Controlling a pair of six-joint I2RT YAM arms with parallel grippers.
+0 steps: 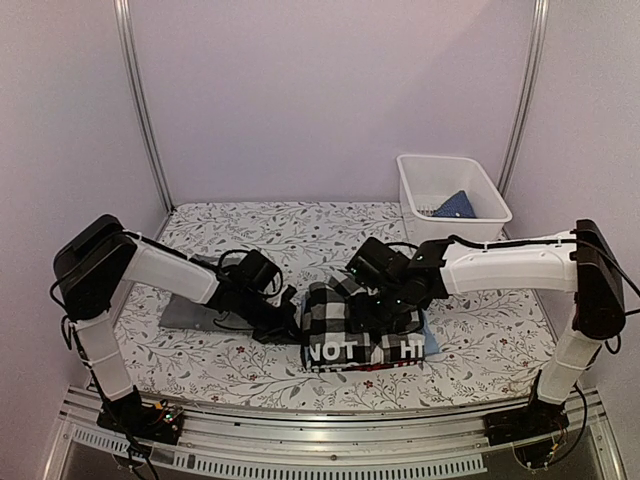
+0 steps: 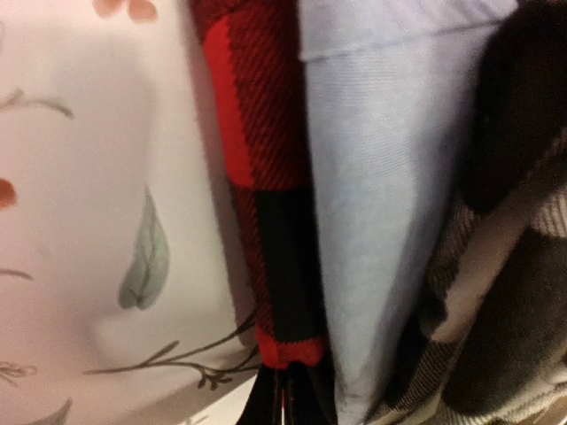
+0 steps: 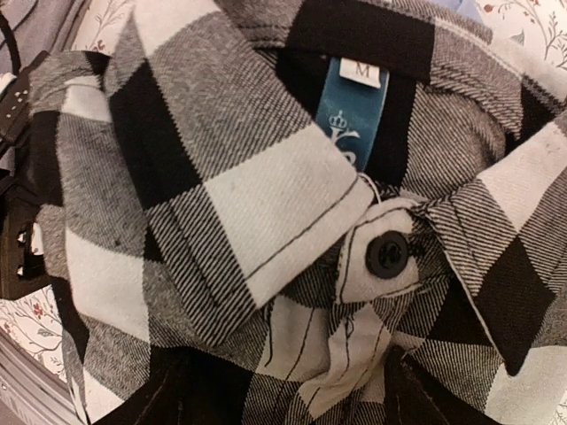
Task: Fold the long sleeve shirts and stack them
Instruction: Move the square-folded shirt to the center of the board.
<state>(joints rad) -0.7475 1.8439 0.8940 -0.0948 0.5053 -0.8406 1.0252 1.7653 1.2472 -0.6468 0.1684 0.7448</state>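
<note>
At the middle of the bench (image 1: 250, 230), a checked shirt (image 1: 335, 312) tops the folded pile (image 1: 340, 352). The right pincer (image 1: 378, 308), spread open, hovers above it. The left pincer (image 1: 287, 322) noses the pile's left edge; I cannot tell whether it grips.

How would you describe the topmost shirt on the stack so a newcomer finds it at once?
On the floral table, look at the pile of folded shirts near the front middle. The top one is the black-and-white checked shirt, with a black collar button and blue size-M label. It carries white letters as well as checks.
</note>
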